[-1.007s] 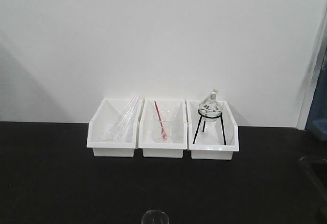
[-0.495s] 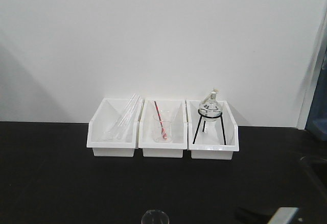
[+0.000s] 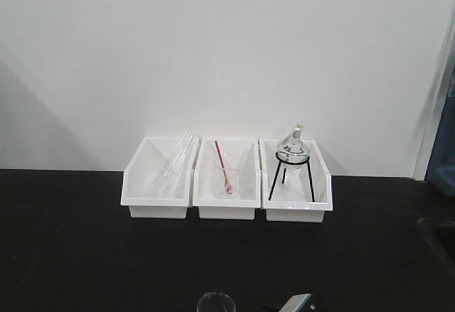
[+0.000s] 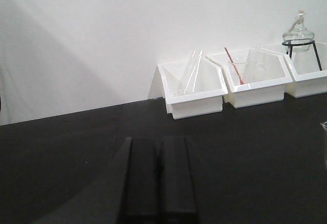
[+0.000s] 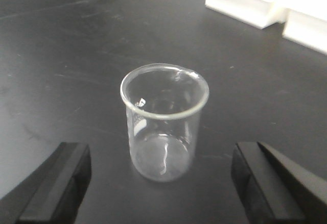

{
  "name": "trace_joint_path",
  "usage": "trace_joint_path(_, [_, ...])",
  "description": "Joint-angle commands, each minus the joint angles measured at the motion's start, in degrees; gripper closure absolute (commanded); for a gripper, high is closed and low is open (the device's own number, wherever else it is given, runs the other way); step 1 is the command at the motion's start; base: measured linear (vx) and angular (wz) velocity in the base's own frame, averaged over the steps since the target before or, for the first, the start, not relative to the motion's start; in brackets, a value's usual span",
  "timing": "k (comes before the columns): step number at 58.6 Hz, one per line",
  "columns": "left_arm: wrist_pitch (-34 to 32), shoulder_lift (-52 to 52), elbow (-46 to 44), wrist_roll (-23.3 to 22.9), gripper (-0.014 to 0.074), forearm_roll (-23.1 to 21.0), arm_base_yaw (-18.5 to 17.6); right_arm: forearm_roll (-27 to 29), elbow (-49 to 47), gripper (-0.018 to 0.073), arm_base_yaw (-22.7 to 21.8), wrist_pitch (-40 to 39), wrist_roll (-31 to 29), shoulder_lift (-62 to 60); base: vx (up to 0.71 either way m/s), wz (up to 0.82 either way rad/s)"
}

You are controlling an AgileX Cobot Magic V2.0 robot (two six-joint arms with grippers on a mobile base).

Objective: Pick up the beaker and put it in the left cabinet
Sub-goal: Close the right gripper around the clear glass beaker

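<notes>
Black countertop [image 3: 71, 255] (white wall [image 3: 213, 42] behind) bears the beaker [image 5: 164, 122].

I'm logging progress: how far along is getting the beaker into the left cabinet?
Nothing looks done yet: the beaker stands upright on the black counter, ungripped. In hand: the right gripper is open and still approaching it, not touching. Left: close, lift, and carry it to the cabinet, which no view shows.

Clear glass beaker [image 5: 164, 122], empty, upright on black counter [image 5: 76, 55].
</notes>
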Motion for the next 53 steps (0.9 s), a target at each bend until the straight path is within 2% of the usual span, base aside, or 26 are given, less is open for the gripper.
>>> trace_joint_path(1, [-4.28, -1.06, 0.90, -0.15, 0.0595, -0.18, -0.03, 1.79, -3.62, -0.0045, 0.81, -4.10, -0.78, 0.38, 0.00, 0.00])
trace_joint_path(16, [-4.28, -1.06, 0.90, -0.15, 0.0595, -0.18, -0.03, 1.89, -11.18, -0.0045, 1.37, -1.86, -0.72, 6.46, 0.00, 0.00])
trace_joint_path(38, [-4.28, -1.06, 0.90, -0.15, 0.0595, -0.18, -0.03, -0.67, -20.43, -0.0041, 1.37, -1.58, 4.91, 12.23, 0.00, 0.00])
trace_joint_path(53, [-4.28, -1.06, 0.90, -0.15, 0.0595, -0.18, -0.03, -1.29, -24.01, -0.0025, 1.37, -0.61, 6.17, 14.32, 0.00, 0.00])
